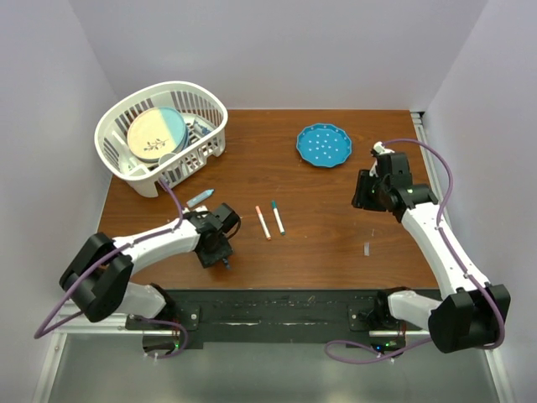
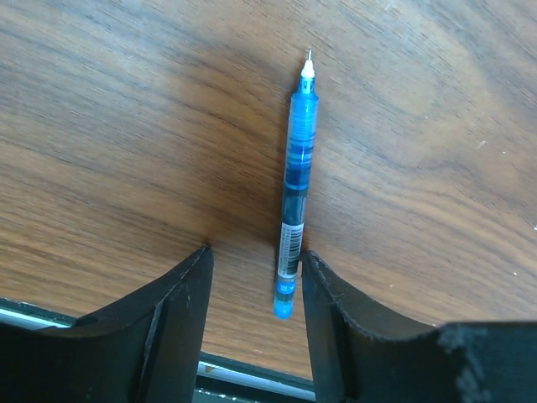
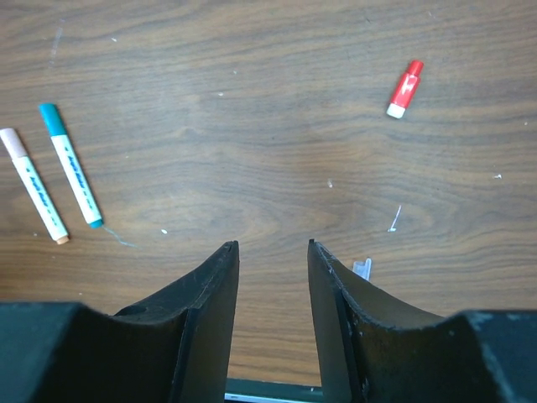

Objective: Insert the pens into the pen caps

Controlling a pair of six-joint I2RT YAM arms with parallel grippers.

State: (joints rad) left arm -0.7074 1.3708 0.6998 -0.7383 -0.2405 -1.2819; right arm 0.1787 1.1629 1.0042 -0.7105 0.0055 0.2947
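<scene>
A clear blue pen [image 2: 295,180] lies uncapped on the wooden table, its tail end between the jaws of my left gripper [image 2: 256,252]. That gripper is open, and the pen lies close against the right finger [image 2: 331,311]. My right gripper [image 3: 273,245] is open over bare wood with nothing between its fingers. A teal-ended white pen [image 3: 71,164] and a pink-ended one [image 3: 33,186] lie to its left. A red pen cap [image 3: 404,88] lies ahead to the right, and a tiny clear cap [image 3: 362,269] rests beside the right finger. A light blue pen [image 1: 200,198] lies near the basket.
A white basket [image 1: 214,105] holding plates stands at the back left. A blue dotted plate [image 1: 324,144] sits at the back right. The table's near edge and black mounting rail [image 1: 277,306] run just behind both grippers. White walls close in on three sides.
</scene>
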